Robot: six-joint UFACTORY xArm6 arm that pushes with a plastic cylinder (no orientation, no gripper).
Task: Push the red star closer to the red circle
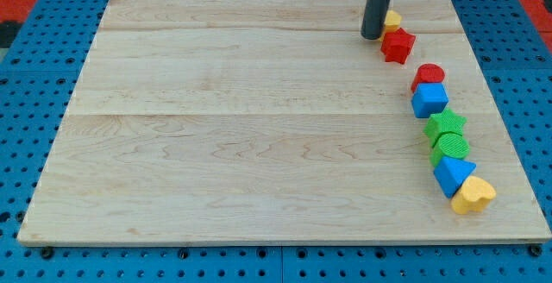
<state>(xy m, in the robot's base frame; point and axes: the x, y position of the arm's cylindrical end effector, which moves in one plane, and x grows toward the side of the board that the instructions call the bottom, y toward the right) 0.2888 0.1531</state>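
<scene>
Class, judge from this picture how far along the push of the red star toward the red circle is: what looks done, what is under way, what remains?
Done: the red star sits near the red circle, up and to the view's left of it. Under way: my tip rests just left of the star, beside a yellow block. Left: a small gap of bare board separates star and circle, so probably one short push toward the view's lower right.

Bright, even overhead lighting and sharp focus throughout. Soft, short shadows sit under the blocks right of my tip (372,36). No glare or blur.
</scene>
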